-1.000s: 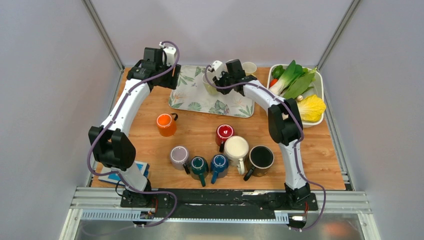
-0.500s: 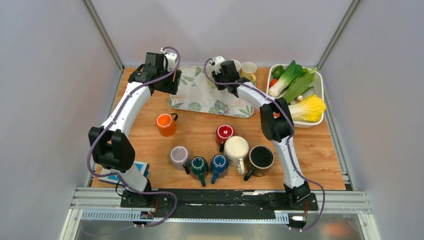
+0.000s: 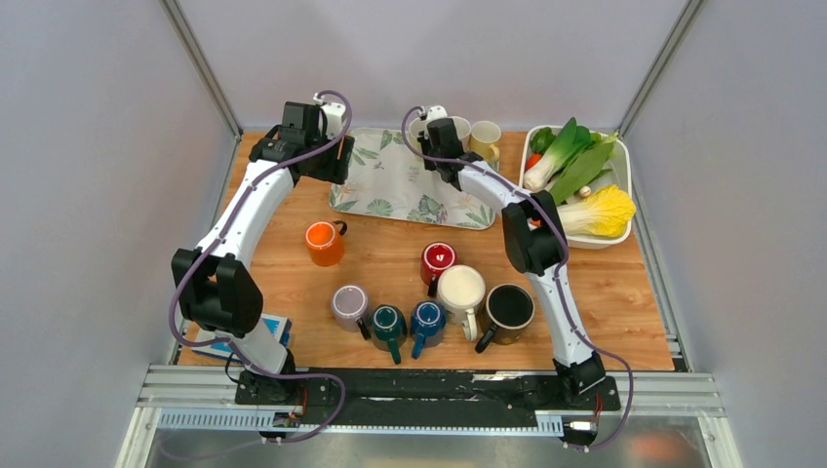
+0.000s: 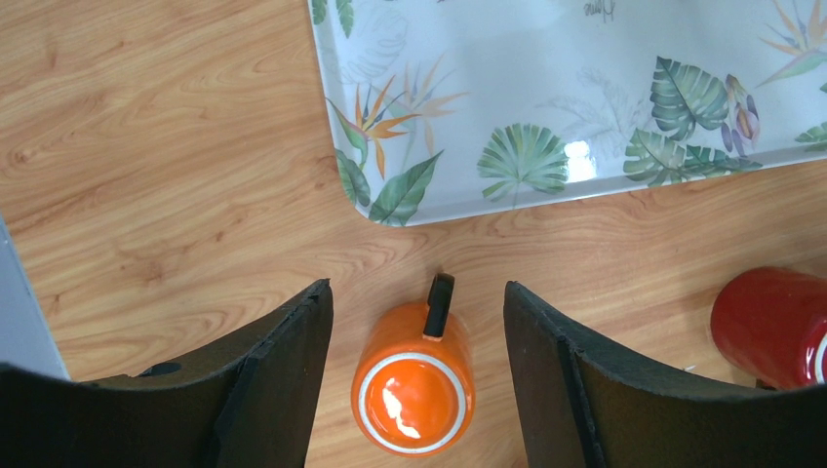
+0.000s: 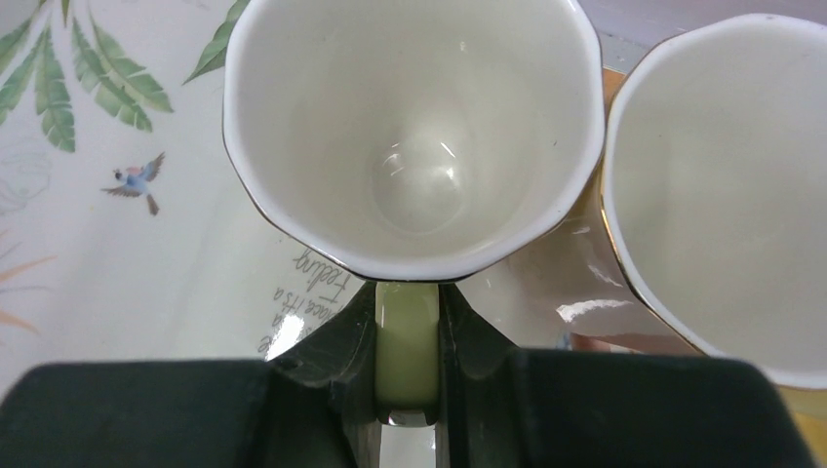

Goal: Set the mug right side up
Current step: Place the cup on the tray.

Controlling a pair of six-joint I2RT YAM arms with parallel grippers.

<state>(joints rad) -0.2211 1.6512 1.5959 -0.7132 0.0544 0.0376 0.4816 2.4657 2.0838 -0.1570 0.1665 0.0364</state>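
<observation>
The right gripper [image 5: 407, 322] is closed on the pale green handle [image 5: 407, 363] of a mug [image 5: 414, 146], one finger [image 5: 327, 343] on each side of it. The mug sits just ahead of the jaws with its mouth facing up. Its inside is glossy white and empty, and its rim is gently faceted with a thin dark edge. It is over the middle of the back edge of a leaf-printed tray [image 5: 88, 253]; whether its base rests there cannot be told. Just right of the jaws a whitish cup [image 5: 722, 195], also mouth up, sits close against the mug.

The left wrist view shows what the overhead view blurs. An orange mug [image 4: 414, 395] stands upside down on the wooden table [image 4: 146, 146], its ringed base up and its black handle pointing toward the tray's near corner. The left gripper [image 4: 417, 288] hangs above it with its jaws spread wide and holding nothing, so the mug appears between them. A red mug [image 4: 770, 327] lies beyond the right jaw.
</observation>
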